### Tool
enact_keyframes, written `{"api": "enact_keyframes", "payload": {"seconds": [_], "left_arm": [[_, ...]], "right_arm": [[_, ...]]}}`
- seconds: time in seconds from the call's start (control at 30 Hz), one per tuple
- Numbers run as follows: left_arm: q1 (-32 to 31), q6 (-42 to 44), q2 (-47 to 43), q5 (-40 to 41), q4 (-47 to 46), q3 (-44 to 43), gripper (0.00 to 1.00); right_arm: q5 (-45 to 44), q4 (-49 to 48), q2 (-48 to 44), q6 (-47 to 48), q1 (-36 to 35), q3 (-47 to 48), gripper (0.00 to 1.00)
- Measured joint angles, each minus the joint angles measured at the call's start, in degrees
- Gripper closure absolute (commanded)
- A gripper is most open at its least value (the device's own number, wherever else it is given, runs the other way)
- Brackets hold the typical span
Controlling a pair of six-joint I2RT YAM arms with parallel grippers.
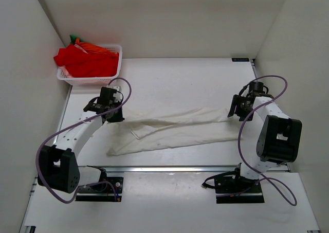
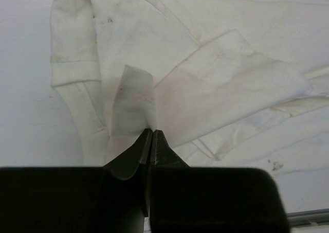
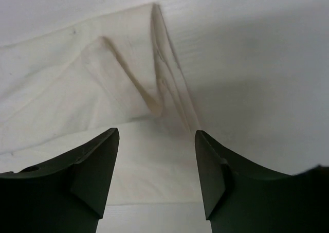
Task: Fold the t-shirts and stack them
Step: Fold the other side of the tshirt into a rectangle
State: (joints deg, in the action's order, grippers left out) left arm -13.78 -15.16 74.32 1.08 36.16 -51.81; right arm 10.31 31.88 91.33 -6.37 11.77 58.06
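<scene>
top external: white t-shirt lies stretched in a long band across the worktop; red t-shirts are piled in the basket at the far left corner. left wrist: left pincer is closed, pinching a raised fold of the white t-shirt. right wrist: right pincer stands open above its creased edge.

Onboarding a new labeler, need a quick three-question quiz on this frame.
1. True or false: the right gripper is clamped on the white shirt.
2. The basket sits at the table's: A far left corner; B near right corner; C middle.
3. Which gripper pinches a fold of the white shirt?
Key: 1 false, its jaws stand open; 2 A; 3 the left gripper.
</scene>
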Motion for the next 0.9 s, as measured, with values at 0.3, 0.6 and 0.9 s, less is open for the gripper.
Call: {"api": "enact_keyframes", "payload": {"seconds": [0.3,0.6,0.9], "left_arm": [[0.15,-1.97,-6.1,-2.54,0.63,3.19,0.9],[0.0,-2.89,-6.08,-3.98,0.7,4.66,1.0],[-0.22,-2.91,-5.44,-4.13,0.61,5.09,1.0]], "right_arm": [[0.46,1.31,-7.21,-0.46,-0.44,-0.52,0.46],[1.44,-1.07,3.96,-1.79,-6.45,6.43,0.55],[-0.94,-1.44,9.25,-2.71,-7.98,7.43,0.61]]}}
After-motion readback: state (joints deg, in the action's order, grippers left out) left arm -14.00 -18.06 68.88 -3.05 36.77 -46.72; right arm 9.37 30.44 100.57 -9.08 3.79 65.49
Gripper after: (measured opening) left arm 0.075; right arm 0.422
